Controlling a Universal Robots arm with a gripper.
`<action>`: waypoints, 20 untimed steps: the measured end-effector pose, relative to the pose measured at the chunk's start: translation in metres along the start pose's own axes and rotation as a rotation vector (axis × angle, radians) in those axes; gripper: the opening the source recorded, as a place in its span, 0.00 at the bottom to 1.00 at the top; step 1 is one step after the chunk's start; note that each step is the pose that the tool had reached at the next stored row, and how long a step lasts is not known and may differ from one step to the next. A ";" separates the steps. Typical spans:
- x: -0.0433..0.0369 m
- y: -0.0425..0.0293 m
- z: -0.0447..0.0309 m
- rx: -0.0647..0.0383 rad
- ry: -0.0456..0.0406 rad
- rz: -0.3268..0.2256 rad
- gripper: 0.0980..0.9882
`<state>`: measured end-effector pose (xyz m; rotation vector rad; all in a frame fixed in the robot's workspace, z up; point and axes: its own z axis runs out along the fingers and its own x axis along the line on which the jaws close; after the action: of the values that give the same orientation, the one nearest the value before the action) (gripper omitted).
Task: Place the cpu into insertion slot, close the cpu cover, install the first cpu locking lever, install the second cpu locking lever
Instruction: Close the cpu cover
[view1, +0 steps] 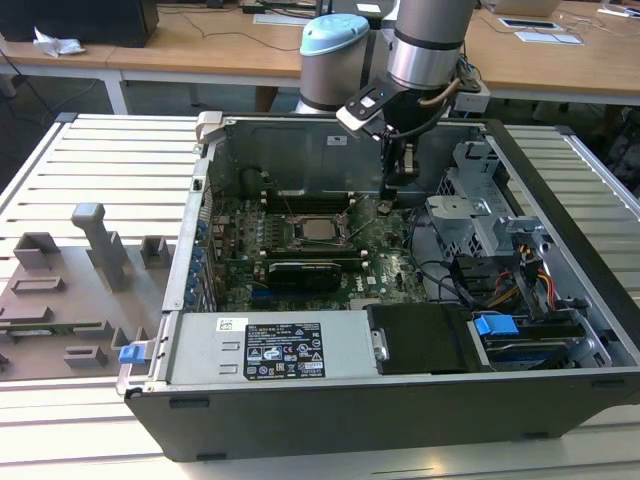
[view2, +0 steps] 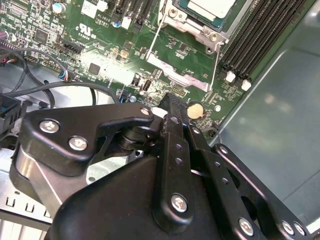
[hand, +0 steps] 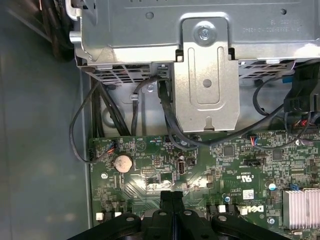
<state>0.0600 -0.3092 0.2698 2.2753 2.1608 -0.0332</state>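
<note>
The open computer case lies flat on the slatted table, and the arm reaches down into it from the far side. The motherboard covers the case floor, with a drive cage on the exterior view's right. The gripper hangs low over the board, on the exterior view's right of the socket and close to the far wall. In both wrist views its fingers are clenched tight together, with nothing seen between them. The cpu cover looks to lie down around the chip, though I cannot be sure it is fully flat. The cpu sits in its socket near the middle of the board, metal top up. Two thin wire levers run out from the socket; whether they are latched I cannot tell. The fingertips hover just beside a coin battery and small connectors, so a slightly off descent could strike them. A thin, springy lever could also slip off closed tips and snap back. Loose cables by the drive cage might snag the wrist.
</note>
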 end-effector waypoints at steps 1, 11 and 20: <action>0.0000 0.0000 0.0006 0.000 0.0000 0.000 0.01; 0.0001 0.0002 0.0056 0.000 0.0000 0.000 0.01; 0.0002 0.0003 0.0094 0.000 0.0000 0.000 0.01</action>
<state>0.0602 -0.3092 0.2604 2.2753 2.1608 -0.0332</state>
